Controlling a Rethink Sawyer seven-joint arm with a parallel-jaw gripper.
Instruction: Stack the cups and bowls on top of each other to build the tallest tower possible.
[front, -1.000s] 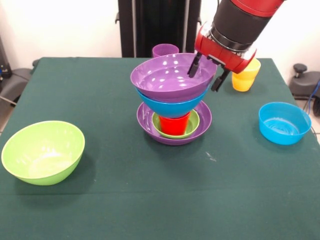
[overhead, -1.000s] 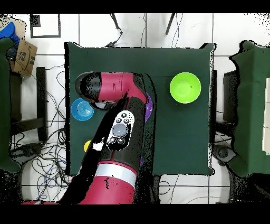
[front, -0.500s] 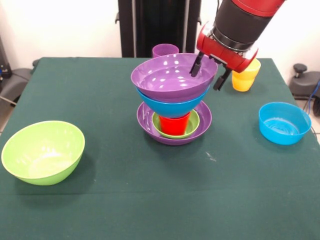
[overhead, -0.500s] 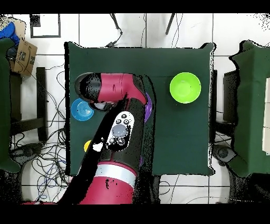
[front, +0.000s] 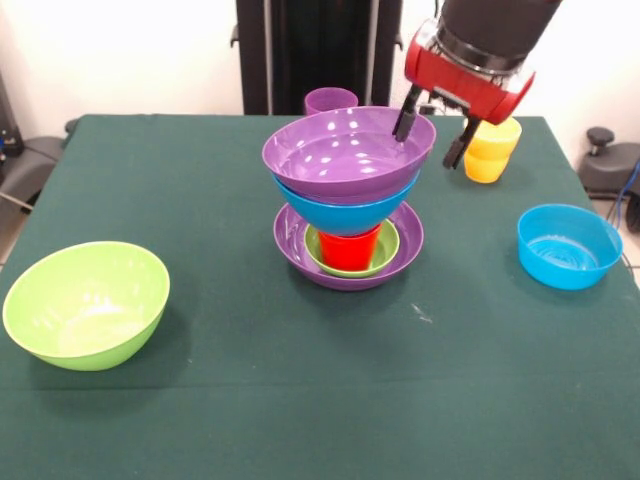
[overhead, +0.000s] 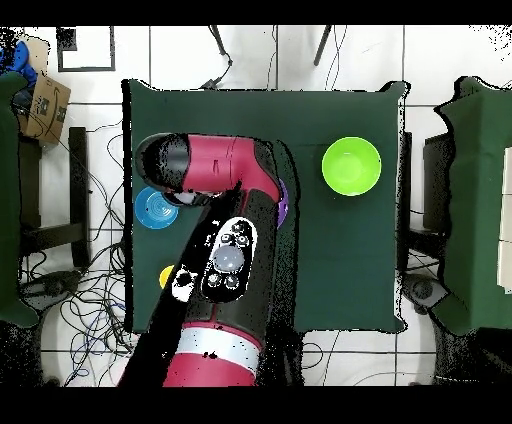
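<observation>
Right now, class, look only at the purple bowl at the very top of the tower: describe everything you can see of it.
The top purple bowl is large, round, glossy and looks like plastic, with light glinting inside it. It sits upright and open, nested in the blue bowl beneath it, which is the only thing seen touching it. The open pincer hangs at its right rim, one finger over the rim, one outside, neither gripping it. It appears empty.
</observation>
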